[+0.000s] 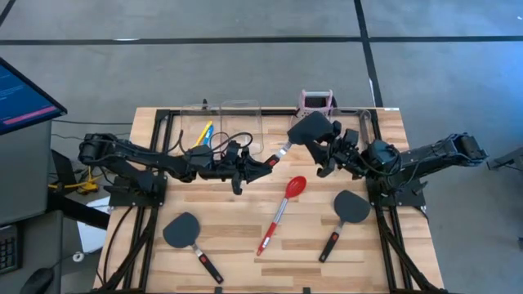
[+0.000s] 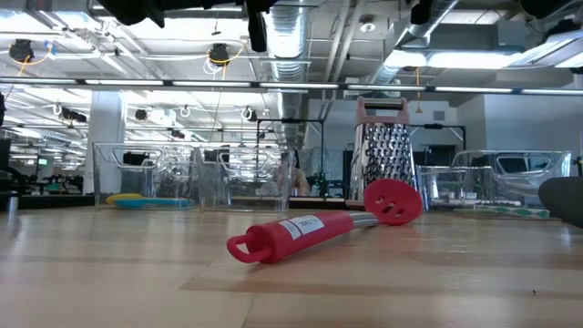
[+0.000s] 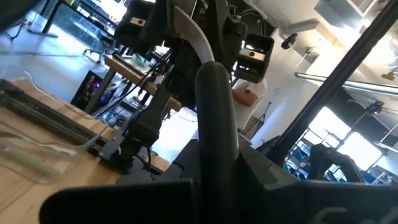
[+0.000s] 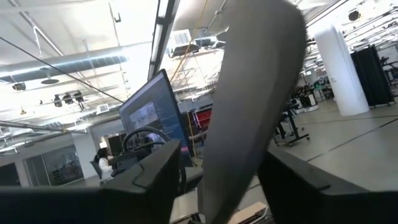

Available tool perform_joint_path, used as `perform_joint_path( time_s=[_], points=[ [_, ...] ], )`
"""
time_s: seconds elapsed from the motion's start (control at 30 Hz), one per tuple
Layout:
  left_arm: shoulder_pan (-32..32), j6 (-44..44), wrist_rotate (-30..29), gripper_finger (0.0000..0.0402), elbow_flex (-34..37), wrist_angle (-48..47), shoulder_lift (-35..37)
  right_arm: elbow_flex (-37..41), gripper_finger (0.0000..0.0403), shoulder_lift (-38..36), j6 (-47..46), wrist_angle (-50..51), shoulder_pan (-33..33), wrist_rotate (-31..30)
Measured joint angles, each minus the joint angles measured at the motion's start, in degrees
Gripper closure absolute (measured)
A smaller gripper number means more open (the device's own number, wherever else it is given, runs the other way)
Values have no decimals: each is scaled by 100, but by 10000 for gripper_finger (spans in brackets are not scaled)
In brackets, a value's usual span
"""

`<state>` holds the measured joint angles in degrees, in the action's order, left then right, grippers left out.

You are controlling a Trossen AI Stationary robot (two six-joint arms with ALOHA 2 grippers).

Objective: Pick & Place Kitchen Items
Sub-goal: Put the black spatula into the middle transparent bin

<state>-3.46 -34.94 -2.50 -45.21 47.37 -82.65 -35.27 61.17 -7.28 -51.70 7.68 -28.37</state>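
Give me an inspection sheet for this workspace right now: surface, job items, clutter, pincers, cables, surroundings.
Surface: wooden table, flat.
Job's things: left spatula and right spatula lie flat, with the red spoon between them; third spatula held off the table; yellow spoon in a bin.
Clutter: box grater and clear bins at the far edge.
Grippers: left pincer shut on third spatula's handle; right pincer open at its blade.
Cables: black loop on left arm.
Surroundings: monitor beside the table.

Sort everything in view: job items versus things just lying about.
Job: raised spatula in left pincer, left spatula, right spatula, red spoon, yellow spoon.
Lying about: box grater, clear bins, monitor.
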Motion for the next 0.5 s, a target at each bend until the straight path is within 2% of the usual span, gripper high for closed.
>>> perform_joint_path(
  time_s=[0.13, 0.3, 0.5],
  points=[
    [19, 4, -4, 377, 0, 22, 0, 0, 265, 0, 18, 2, 0, -1],
    [60, 15, -16, 377, 0, 26, 0, 0, 378, 0, 38, -2, 0, -3],
    [61, 39, -27, 370, -2, 42, 0, 0, 397, 2, 149, -107, 7, 16]
  ],
)
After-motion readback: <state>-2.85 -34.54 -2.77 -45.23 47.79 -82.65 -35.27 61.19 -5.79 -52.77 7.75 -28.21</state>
